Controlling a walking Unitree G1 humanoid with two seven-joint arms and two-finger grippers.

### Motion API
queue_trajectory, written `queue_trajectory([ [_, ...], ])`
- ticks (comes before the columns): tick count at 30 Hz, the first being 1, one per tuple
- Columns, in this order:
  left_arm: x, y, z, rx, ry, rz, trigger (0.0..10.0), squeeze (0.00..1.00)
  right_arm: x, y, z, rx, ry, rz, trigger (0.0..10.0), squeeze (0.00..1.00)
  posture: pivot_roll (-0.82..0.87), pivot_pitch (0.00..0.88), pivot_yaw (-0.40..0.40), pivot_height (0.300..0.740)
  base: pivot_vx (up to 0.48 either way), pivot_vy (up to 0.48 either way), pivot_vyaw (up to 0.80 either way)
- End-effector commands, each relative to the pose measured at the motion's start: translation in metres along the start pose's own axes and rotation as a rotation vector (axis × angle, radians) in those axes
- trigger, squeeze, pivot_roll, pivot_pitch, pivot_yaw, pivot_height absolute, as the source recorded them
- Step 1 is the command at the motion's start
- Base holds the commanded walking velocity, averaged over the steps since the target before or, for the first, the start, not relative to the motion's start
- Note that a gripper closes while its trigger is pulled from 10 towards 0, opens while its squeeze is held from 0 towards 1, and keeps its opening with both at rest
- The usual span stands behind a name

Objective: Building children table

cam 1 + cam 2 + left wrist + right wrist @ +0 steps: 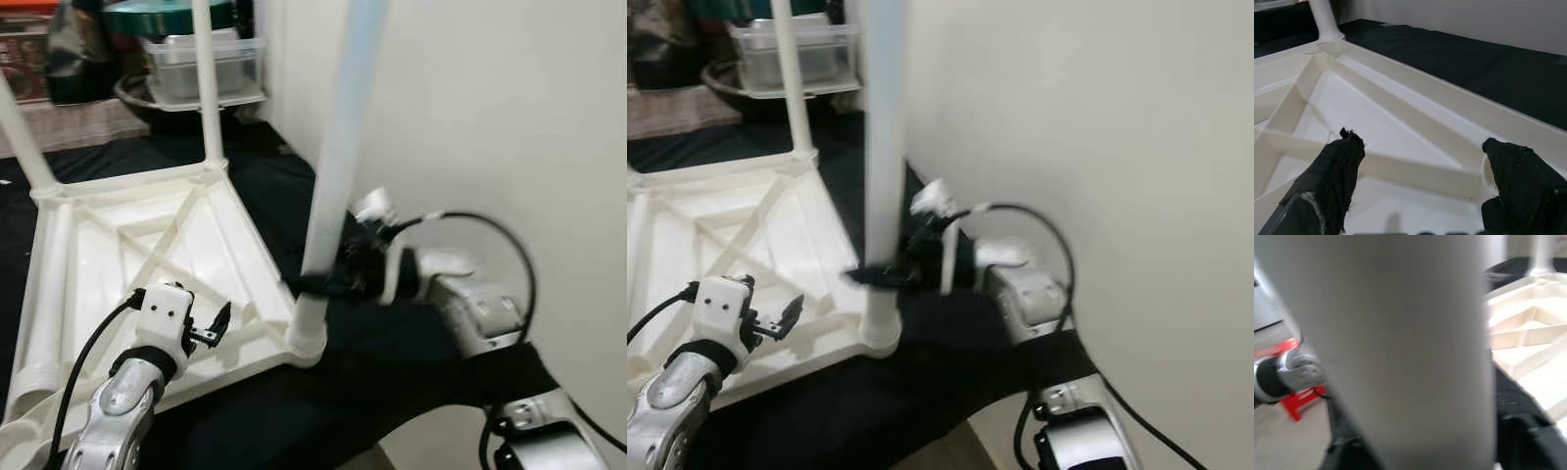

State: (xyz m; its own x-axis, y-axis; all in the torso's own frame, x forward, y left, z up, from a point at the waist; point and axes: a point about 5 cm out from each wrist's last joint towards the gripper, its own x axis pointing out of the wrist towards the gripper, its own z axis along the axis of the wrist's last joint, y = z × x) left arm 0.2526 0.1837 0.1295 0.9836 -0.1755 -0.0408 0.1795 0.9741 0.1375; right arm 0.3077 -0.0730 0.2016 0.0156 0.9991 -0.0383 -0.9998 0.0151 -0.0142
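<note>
Black cloth (411, 362) covers the work surface, pale wall (490, 108) right alongside it, and on that cloth lies the white plastic table top (186, 255), upside down, its ribbed underside facing up with diagonal braces running corner to corner.

Right gripper (318, 284) reaches in from the wall side, arm bent low with a black cable looping over the wrist, its black fingers clamped around the near leg (338, 147) just above the corner socket. That leg is a smooth white tube, standing nearly upright with a slight tilt, its foot seated in the corner of the table top. It is blurred in the right wrist view.

Left gripper (1425, 181) hovers over the ribbed underside near the front edge, fingers (1337, 171) spread apart, nothing between them; their pads look wrapped in frayed black fabric.

Two more legs stand at the far corners: far leg (209, 78) and left leg (22, 137). Beyond them, a clear plastic container (201, 64) sits in a dark bowl (147, 103).
</note>
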Motion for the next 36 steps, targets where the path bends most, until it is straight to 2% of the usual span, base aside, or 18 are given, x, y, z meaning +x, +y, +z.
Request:
queue_trajectory([
  [1, -0.002, 0.0, -0.003, -0.001, 0.015, 0.002, 10.0, 0.0, 0.007, -0.003, -0.001, -0.008, -0.009, -0.022, 0.0, 0.0, 0.13, 0.0, -0.105, 0.74, 0.0, 0.0, 0.0],
  [5, -0.003, 0.001, -0.003, -0.002, 0.015, 0.006, 10.0, 0.0, 0.016, -0.023, -0.002, 0.005, -0.035, -0.203, 0.0, 0.0, 0.13, 0.0, -0.106, 0.74, 0.0, 0.0, 0.0],
  [6, -0.004, 0.001, -0.003, -0.003, 0.015, 0.007, 10.0, 0.0, 0.013, -0.043, -0.005, 0.03, -0.016, -0.447, 0.0, 0.0, 0.13, 0.0, -0.107, 0.74, 0.0, 0.0, 0.0],
  [8, -0.004, 0.001, -0.003, -0.003, 0.015, 0.007, 10.0, 0.0, 0.013, -0.043, -0.005, 0.03, -0.016, -0.447, 0.0, 0.0, 0.13, 0.0, -0.107, 0.74, 0.0, 0.0, 0.0],
  [10, -0.004, 0.0, -0.003, -0.006, 0.013, 0.006, 10.0, 0.0, -0.022, -0.073, -0.021, 0.112, 0.031, -1.086, 0.0, 0.0, 0.11, 0.0, -0.103, 0.74, 0.0, 0.0, 0.0],
  [11, -0.004, 0.0, -0.003, -0.006, 0.013, 0.006, 10.0, 0.0, -0.022, -0.073, -0.021, 0.112, 0.031, -1.086, 0.0, 0.0, 0.11, 0.0, -0.103, 0.74, 0.0, 0.0, 0.0],
  [12, -0.003, -0.001, -0.003, -0.006, 0.011, 0.005, 10.0, 0.0, -0.04, -0.074, -0.027, 0.133, 0.043, -1.286, 0.0, 0.0, 0.11, 0.0, -0.103, 0.74, 0.0, 0.0, 0.0],
  [14, -0.003, -0.002, -0.002, -0.007, 0.008, 0.004, 10.0, 0.0, -0.045, -0.063, -0.037, 0.138, 0.058, -1.393, 0.0, 0.0, 0.11, 0.0, -0.1, 0.74, 0.0, 0.0, 0.0],
  [16, -0.002, -0.003, -0.002, -0.009, 0.005, 0.004, 10.0, 0.0, -0.033, -0.048, -0.048, 0.147, 0.099, -1.361, 0.0, 0.0, 0.11, 0.0, -0.101, 0.74, 0.0, 0.0, 0.0],
  [17, -0.001, -0.004, -0.001, -0.009, 0.003, 0.003, 10.0, 0.0, -0.018, -0.036, -0.049, 0.151, 0.087, -1.293, 10.0, 0.0, 0.09, 0.0, -0.087, 0.74, 0.0, 0.0, 0.0],
  [20, -0.001, -0.003, -0.001, -0.013, -0.003, 0.001, 10.0, 0.0, 0.005, -0.022, -0.041, 0.128, -0.002, -1.134, 10.0, 0.0, 0.08, 0.0, -0.081, 0.74, 0.0, 0.0, 0.0],
  [24, -0.001, -0.003, -0.001, -0.017, -0.006, -0.002, 10.0, 0.0, 0.009, -0.021, -0.034, 0.13, -0.078, -1.085, 10.0, 0.0, 0.08, 0.0, -0.079, 0.74, 0.0, 0.0, 0.0],
  [25, -0.001, -0.002, 0.0, -0.022, -0.011, -0.005, 10.0, 0.0, 0.011, -0.024, -0.026, 0.12, -0.131, -1.017, 10.0, 1.0, 0.08, 0.0, -0.083, 0.74, 0.0, 0.0, 0.0],
  [26, -0.001, -0.002, 0.001, -0.027, -0.016, -0.005, 10.0, 0.0, 0.013, -0.027, -0.014, 0.113, -0.17, -0.85, 10.0, 0.02, 0.08, 0.0, -0.086, 0.74, 0.0, 0.0, 0.0],
  [27, -0.001, -0.002, 0.001, -0.027, -0.016, -0.005, 10.0, 0.0, 0.013, -0.027, -0.014, 0.113, -0.17, -0.85, 10.0, 0.02, 0.08, 0.0, -0.086, 0.74, 0.0, 0.0, 0.0],
  [34, -0.001, -0.001, 0.002, -0.03, -0.026, -0.004, 10.0, 0.0, -0.001, -0.015, 0.02, 0.008, -0.12, -0.282, 10.0, 0.0, 0.1, 0.0, -0.098, 0.74, 0.0, 0.0, 0.0],
  [35, -0.002, -0.001, 0.002, -0.029, -0.026, -0.005, 10.0, 0.0, -0.001, -0.012, 0.019, -0.014, -0.093, -0.226, 8.6, 0.0, 0.1, 0.0, -0.105, 0.74, 0.0, 0.0, 0.0],
  [36, -0.002, -0.001, 0.002, -0.029, -0.026, -0.005, 10.0, 0.0, -0.001, -0.012, 0.019, -0.014, -0.093, -0.226, 8.6, 0.0, 0.1, 0.0, -0.105, 0.74, 0.0, 0.0, 0.0],
])
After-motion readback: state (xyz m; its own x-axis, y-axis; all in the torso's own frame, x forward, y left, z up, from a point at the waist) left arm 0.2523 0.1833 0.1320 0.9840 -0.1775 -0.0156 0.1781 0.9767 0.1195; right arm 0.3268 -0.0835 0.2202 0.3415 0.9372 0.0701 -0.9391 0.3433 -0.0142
